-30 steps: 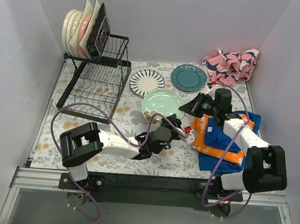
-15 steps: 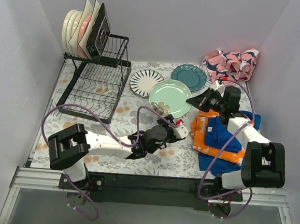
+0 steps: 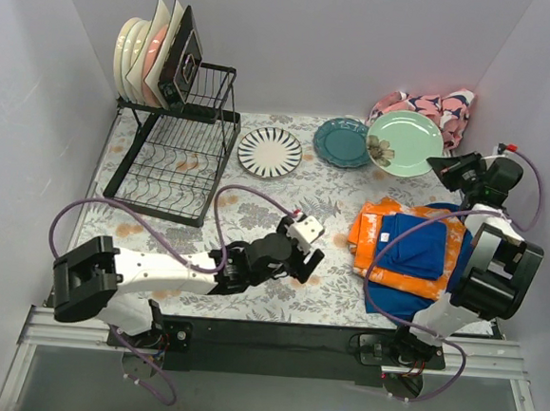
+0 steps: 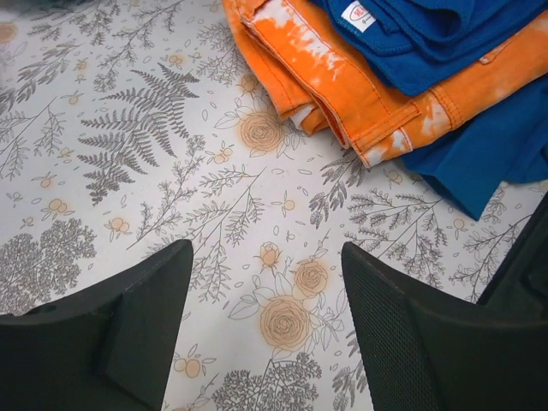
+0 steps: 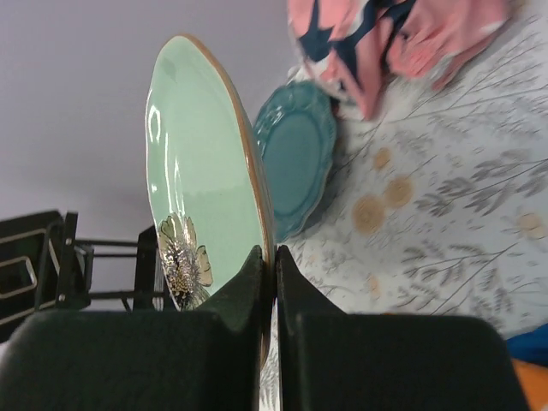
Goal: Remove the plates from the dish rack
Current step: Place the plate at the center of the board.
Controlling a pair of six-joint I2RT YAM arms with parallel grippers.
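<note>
Pale green plate [image 3: 406, 144], flower-painted, brown-rimmed, has risen rightward.

I see my left arm [image 3: 155, 270] and right arm [image 3: 495, 272] with white links and bulky black joints. A thin purple cable [image 3: 216, 222] loops along each. The left gripper [image 4: 265, 253] is matte black.

Cloth pile [image 4: 360, 94] (orange-blue) beside left claw [image 4: 265, 257]
</note>
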